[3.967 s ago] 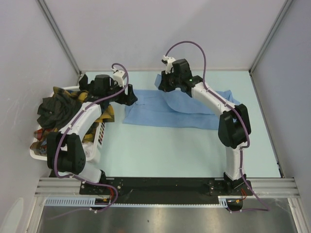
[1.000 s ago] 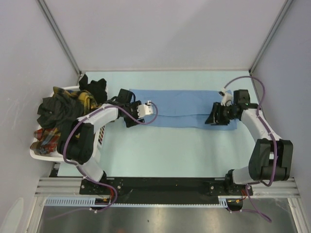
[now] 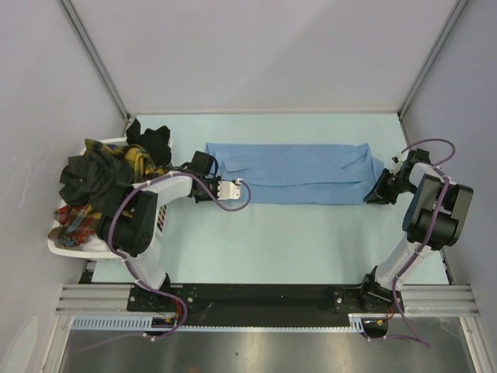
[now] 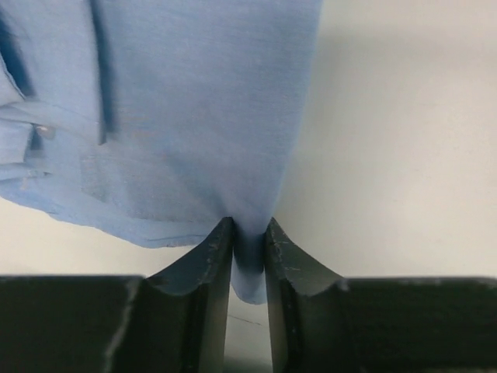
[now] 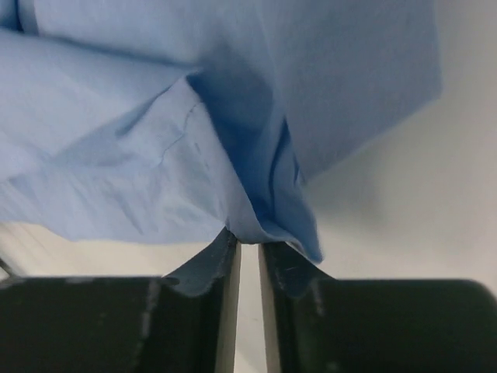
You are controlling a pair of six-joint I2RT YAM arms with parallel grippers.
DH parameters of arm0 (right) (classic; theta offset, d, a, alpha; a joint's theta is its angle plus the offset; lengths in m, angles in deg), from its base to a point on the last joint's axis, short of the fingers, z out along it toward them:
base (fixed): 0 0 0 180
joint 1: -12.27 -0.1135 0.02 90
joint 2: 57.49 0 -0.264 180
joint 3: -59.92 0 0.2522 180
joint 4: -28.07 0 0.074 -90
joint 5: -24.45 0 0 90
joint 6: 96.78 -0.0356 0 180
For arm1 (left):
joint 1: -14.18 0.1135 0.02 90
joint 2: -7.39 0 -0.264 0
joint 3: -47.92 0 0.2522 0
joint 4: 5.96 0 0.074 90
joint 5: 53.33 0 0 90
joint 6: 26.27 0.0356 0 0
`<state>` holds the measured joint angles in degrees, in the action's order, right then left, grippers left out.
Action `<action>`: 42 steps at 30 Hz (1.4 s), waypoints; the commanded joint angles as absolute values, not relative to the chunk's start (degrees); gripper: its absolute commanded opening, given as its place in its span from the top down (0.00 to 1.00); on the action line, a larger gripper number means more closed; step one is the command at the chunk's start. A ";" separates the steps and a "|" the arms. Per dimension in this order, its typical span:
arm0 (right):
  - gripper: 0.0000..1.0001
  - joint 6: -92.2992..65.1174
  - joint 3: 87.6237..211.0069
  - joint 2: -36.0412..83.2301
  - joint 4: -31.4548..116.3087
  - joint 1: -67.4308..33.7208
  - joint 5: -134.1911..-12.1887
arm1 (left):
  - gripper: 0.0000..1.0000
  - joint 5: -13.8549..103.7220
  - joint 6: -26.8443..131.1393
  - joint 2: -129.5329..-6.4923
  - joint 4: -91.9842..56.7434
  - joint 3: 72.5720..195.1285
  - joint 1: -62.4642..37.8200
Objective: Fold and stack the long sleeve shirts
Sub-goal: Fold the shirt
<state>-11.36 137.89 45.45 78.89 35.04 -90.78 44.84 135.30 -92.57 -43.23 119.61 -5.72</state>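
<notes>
Top external: one blue shirt (image 3: pixel 295 175) (partly folded)

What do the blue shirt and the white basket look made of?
Light blue shirt: thin woven cloth, matte; fine weave and soft creases show in the wrist views; possibly cotton. Basket: probably white plastic, judging by its rigid moulded slats.

So the table (image 3: pixel 295 241) is a pale mint green top, boxed in by plain grey walls (image 3: pixel 256 54), with a slanting metal post (image 3: pixel 93 58) at each back corner. A white slatted plastic basket (image 3: pixel 62 247) sits at the left edge, right by the wall. An aluminium rail (image 3: pixel 93 298) runs along the near edge.
</notes>
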 commanded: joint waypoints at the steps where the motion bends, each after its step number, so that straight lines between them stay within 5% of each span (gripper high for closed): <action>1: 0.96 -12.32 142.14 49.21 74.09 34.60 -92.19 | 0.78 47.13 134.93 -90.69 -48.46 116.88 -5.77; 7: 1.00 -10.21 149.96 55.87 73.82 33.10 -88.85 | 1.00 47.39 132.46 -89.03 -51.27 115.39 -5.86; 15: 1.00 -6.87 160.51 63.89 74.79 29.67 -86.55 | 1.00 52.49 126.23 -82.26 -58.83 112.31 -11.65; 28: 1.00 0.25 187.40 80.57 77.16 29.42 -92.44 | 1.00 61.01 102.68 -89.80 -61.91 120.11 -42.14; 32: 0.98 0.26 191.71 81.91 77.51 26.95 -92.45 | 0.74 62.69 100.03 -93.42 -64.19 126.18 -43.57; 34: 0.81 0.08 191.55 81.03 78.30 27.21 -91.40 | 0.66 64.34 98.63 -91.50 -65.42 128.46 -41.91; 38: 0.60 -0.53 189.97 76.83 81.46 30.89 -90.33 | 0.57 68.31 94.85 -87.09 -67.44 132.16 -32.69; 42: 0.57 -3.78 183.74 72.25 83.84 32.75 -92.09 | 0.53 66.74 92.74 -89.19 -68.42 137.43 -19.26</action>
